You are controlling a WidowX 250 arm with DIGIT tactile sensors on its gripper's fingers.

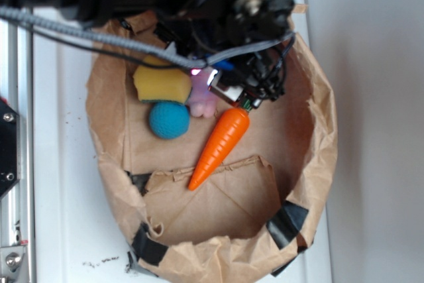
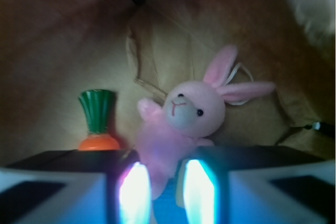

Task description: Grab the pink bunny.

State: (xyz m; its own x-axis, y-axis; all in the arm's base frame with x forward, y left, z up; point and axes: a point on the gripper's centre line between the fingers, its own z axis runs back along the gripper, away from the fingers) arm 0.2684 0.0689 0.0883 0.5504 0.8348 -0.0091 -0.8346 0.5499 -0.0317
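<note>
Brown paper forms the crumpled bag (image 1: pixel 311 124) we reach into from above, its rolled rim keeping the toys penned together. In the exterior view our gripper (image 1: pixel 213 85) hangs low over the far end of the bag, and the pink bunny (image 1: pixel 202 102) peeks out just beneath it, touching the yellow sponge (image 1: pixel 161 83) and near the blue ball (image 1: pixel 169 120); the orange carrot (image 1: pixel 220 145) lies slanted beside it, top toward the gripper. In the wrist view the pink bunny (image 2: pixel 181 124) sits upright, its lower body between our two lit fingers (image 2: pixel 135 192), but the jaws are partly open and still opening, not gripping the plush. The carrot's green top (image 2: pixel 97 109) stands apart to the left.
</note>
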